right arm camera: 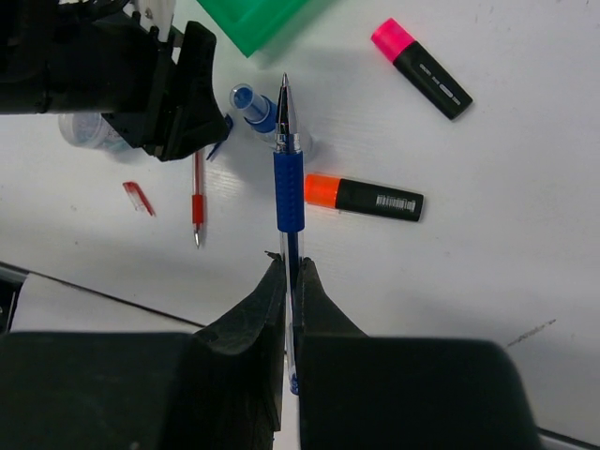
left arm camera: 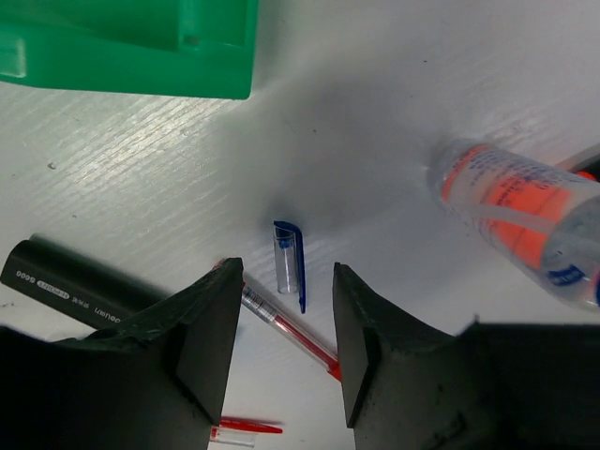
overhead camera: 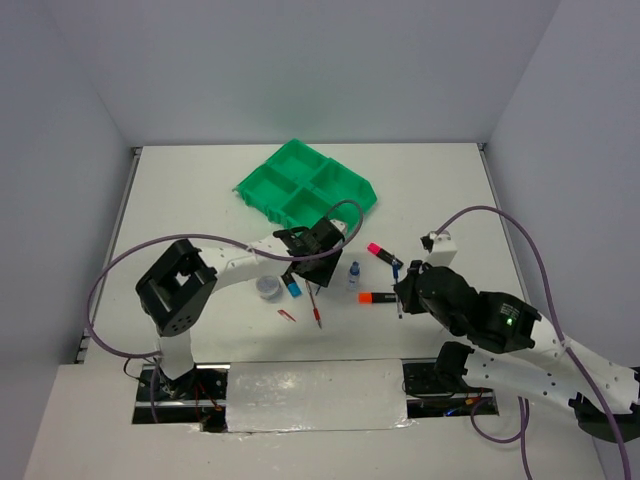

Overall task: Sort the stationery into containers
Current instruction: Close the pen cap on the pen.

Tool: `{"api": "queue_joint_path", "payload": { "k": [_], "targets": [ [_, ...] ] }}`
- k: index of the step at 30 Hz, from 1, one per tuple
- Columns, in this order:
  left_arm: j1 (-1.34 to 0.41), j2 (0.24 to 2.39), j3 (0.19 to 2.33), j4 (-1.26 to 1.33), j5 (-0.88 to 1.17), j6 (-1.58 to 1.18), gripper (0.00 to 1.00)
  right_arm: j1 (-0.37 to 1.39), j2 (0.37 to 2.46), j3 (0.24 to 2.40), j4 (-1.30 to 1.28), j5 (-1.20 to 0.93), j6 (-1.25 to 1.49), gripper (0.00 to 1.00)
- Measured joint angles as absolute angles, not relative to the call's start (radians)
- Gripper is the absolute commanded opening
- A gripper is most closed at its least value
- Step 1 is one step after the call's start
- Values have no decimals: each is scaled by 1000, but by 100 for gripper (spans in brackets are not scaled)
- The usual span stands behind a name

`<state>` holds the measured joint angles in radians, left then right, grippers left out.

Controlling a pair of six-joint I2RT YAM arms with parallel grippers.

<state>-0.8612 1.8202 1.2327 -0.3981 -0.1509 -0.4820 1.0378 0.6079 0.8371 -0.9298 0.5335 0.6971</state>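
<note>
Hovering low over the counter [overhead camera: 200, 190], our left pincer [left arm camera: 286, 323] is spread wide, straddling the red pen [left arm camera: 291, 336], with a loose blue cap [left arm camera: 289, 264] just beyond. We judge a pickup is in hand; next we lower and close on the blue cap. A black highlighter [left arm camera: 66, 279] crowds the left finger and the bottle [left arm camera: 525, 211] lies near on the right. Our right pincer [right arm camera: 291, 281] pinches the blue pen [right arm camera: 290, 192] above the orange highlighter [right arm camera: 366, 195]. Reaching the green tray [overhead camera: 305, 185] likely means skirting the left arm and clearing the tray's near rim.
</note>
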Motion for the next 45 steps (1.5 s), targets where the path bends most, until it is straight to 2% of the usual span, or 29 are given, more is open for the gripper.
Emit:
{"api": "queue_joint_path", "payload": {
  "k": [8,15,18,21,36,42,45],
  "targets": [
    [-861,1877,1233,-395,-150,-469,54,1038,660,833,-908,507,675,0],
    [-861,1890,1233,-387,-149,-466,43,1038,661,830,-905,499,666,0],
    [-861,1892,1233,-386,-151,-467,26,1038,657,830,-905,497,664,0],
    [-861,1894,1235,-382,-150,-466,0,1038,649,830,-905,492,664,0],
    [-861,1845,1206,-361,-159,-509,0,1037,619,763,-831,473,659,0],
    [-861,1657,1207,-385,-255,-585,0,1036,618,716,-724,421,652,0],
    [-861,1534,1207,-385,-317,-640,0,1036,641,684,-578,324,632,0]
  ]
}}
